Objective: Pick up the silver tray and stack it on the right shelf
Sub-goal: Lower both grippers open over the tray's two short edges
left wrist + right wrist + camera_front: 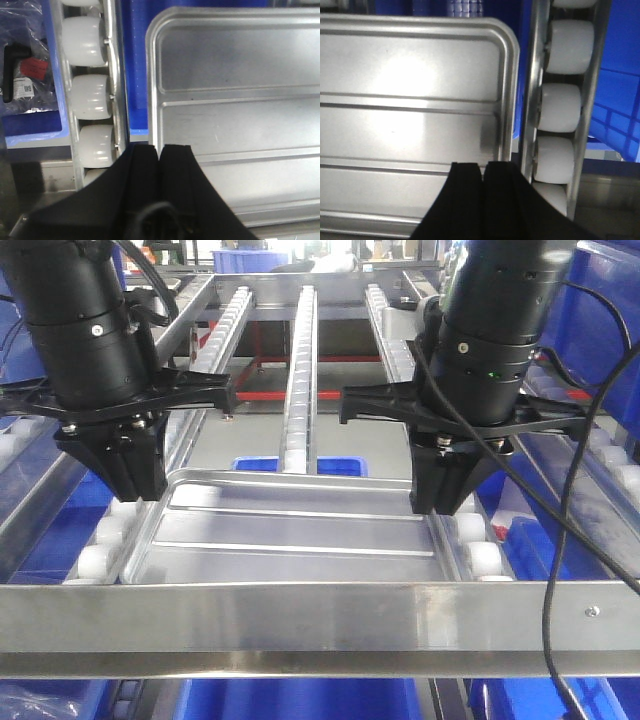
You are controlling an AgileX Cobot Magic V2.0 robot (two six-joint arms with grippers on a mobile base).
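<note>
The silver tray (300,530) lies level with the white rollers of a steel rack shelf, just behind its front bar (300,615). That bar has a screw (591,611) near its right end. My left gripper (138,492) is shut on nothing, with the black fingers above the tray's left rim. My right gripper (440,505) is shut above the tray's right rim (509,100). The tray's two ribs show in both wrist views. A roller lane at the far right edge (622,478) may belong to the right shelf; I cannot tell.
Roller lanes (90,95) (562,107) flank the tray closely on both sides, and a middle lane (300,370) runs away behind it. Blue bins (300,465) sit below the rack, with more at the right (600,350). A plastic bag of parts (25,75) lies lower left.
</note>
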